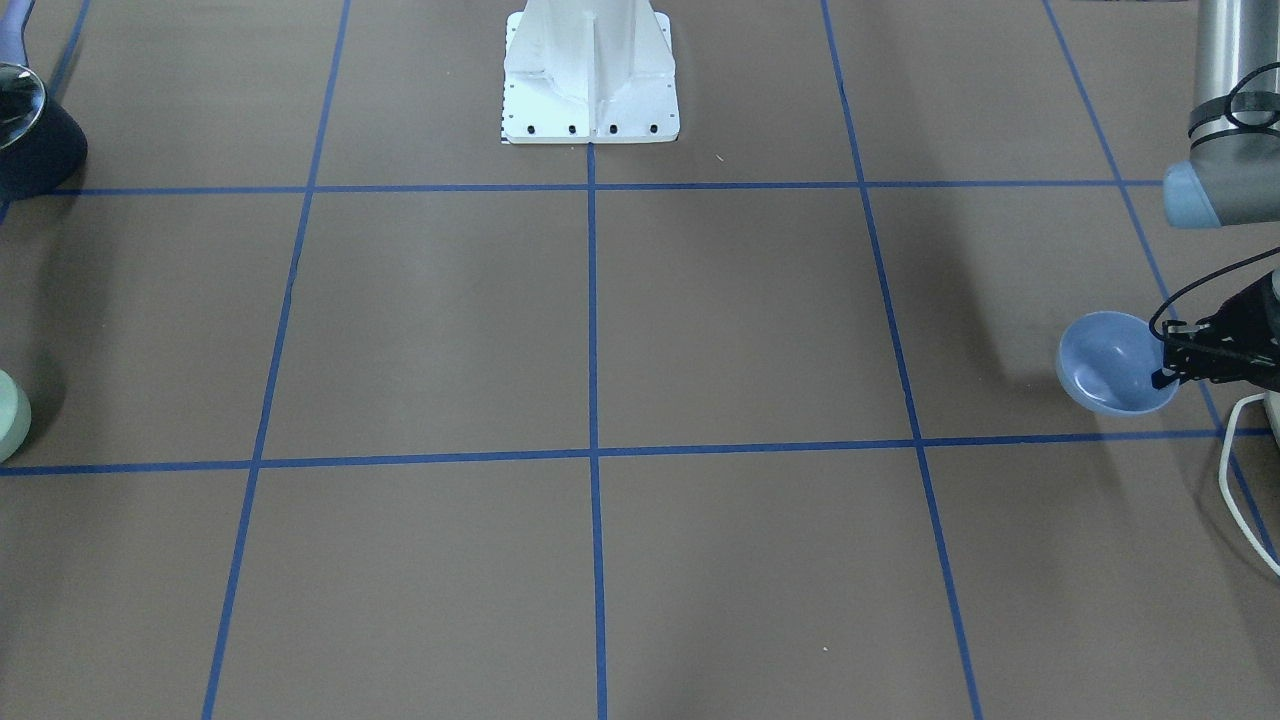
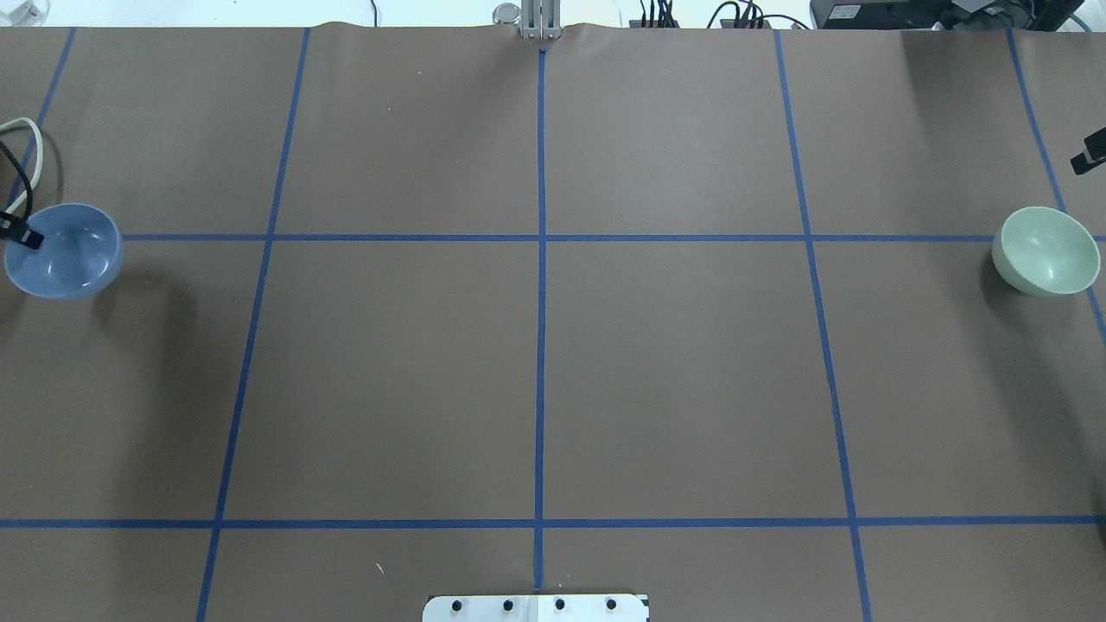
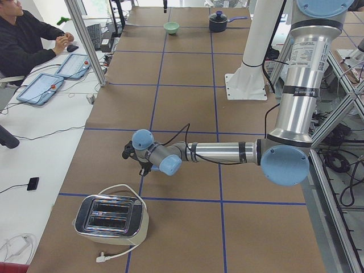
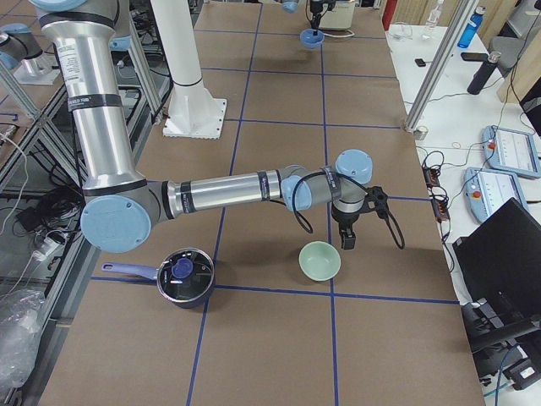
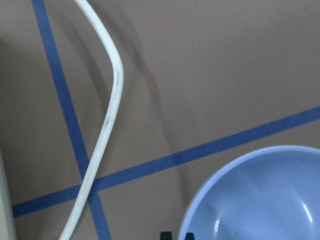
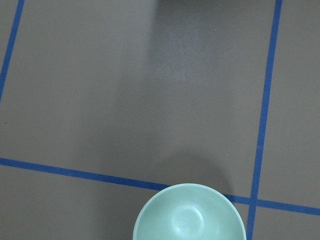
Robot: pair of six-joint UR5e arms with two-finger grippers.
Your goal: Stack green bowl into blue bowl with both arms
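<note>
A: What sits right under the lens on the left wrist?

B: The blue bowl [image 5: 260, 200], mouth up, filling the bottom corner. The left pincer [image 5: 175, 235] shows as two black tips drawn close together at its rim. The overhead view puts one finger inside the wall, so I judge it nipped onto the rim. The bowl is off the surface [image 2: 674, 363].

A: And the green bowl?

B: The green bowl [image 2: 1045, 250] stands upright at the opposite end, well apart from the blue one. The right pincer [image 4: 347, 241] hangs just beside it, not touching it and holding nothing. It gapes fully open.

A: So how far along?

B: Early, I'd say. Nothing is stacked, and at most one grasp is made. Left to do: take the green bowl, bring the two together, seat green inside blue.

A: Room to move?

B: Between the bowls runs a wide brown stretch crossed by blue tape lines [image 2: 541, 345], with the white mounting base [image 1: 590, 75] on the robot's side. The ends are tighter. A white cable [image 5: 107, 125] curls just beside the blue bowl and a toaster [image 3: 111, 215] stands near it. A lidded pot [image 4: 184, 275] stands near the green bowl. Moving inward looks the safer direction.
</note>
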